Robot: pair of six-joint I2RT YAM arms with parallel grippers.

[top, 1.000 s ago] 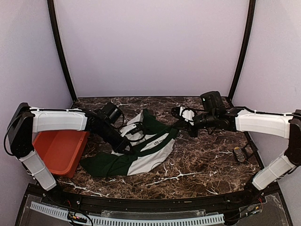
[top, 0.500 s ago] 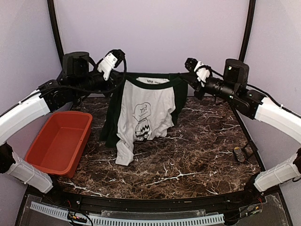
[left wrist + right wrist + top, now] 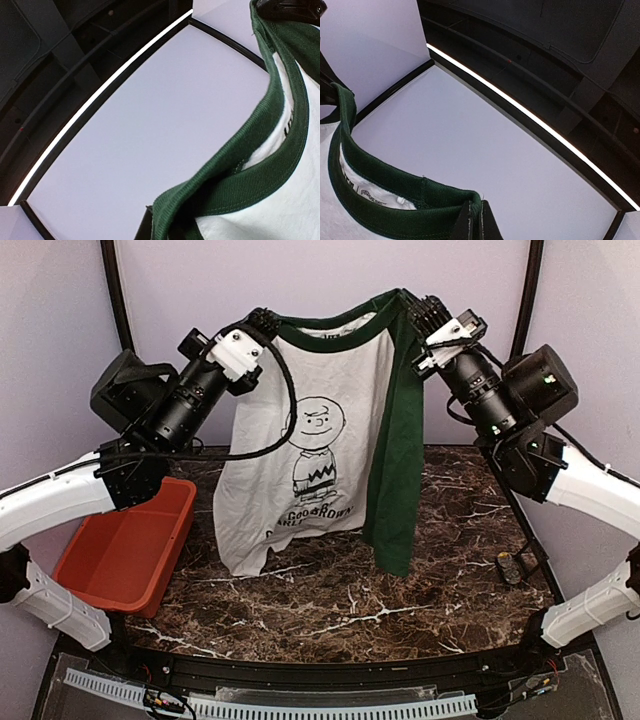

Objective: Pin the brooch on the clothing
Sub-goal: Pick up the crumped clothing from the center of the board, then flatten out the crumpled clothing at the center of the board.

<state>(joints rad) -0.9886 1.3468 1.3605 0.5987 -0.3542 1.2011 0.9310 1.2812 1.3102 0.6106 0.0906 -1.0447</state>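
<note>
The left claw (image 3: 262,324) and right claw (image 3: 420,312) are each clamping shut on a shoulder of the shirt (image 3: 335,390), hanging it at upper centre above the counter (image 3: 440,585); either thin pinch could be slipping, dropping it crumpled.

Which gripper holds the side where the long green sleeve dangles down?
The right gripper, on the picture's right side. The green sleeve hangs straight down below it, while below the left gripper mostly the white front of the shirt shows.

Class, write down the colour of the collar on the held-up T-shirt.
Dark green. The T-shirt's collar shows best in the right wrist view.
</note>
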